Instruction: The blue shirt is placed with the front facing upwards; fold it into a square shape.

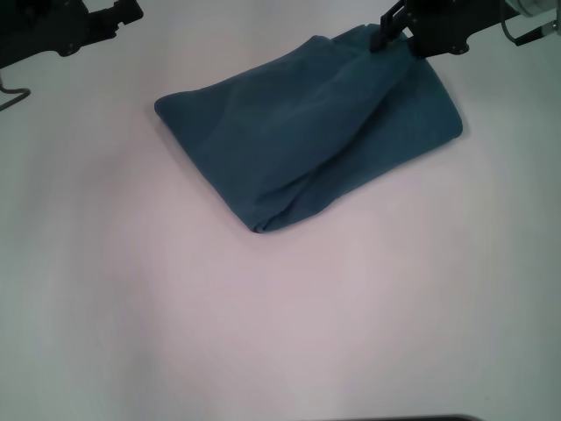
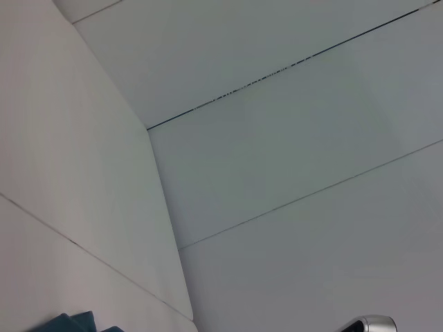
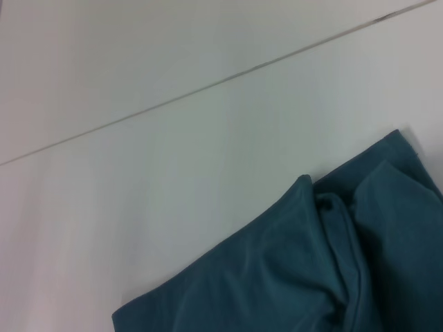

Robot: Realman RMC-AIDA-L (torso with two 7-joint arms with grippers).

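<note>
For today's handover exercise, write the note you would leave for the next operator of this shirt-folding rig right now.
Right gripper: at the far right corner of the blue shirt.
Left gripper: raised at far left, clear of the cloth.
Shirt: folded into a compact, slanted four-sided bundle on the white table, plain side up, no lettering showing.
Done: main folds.
Left: probably only squaring the uneven edges and withdrawing the right arm.
</note>
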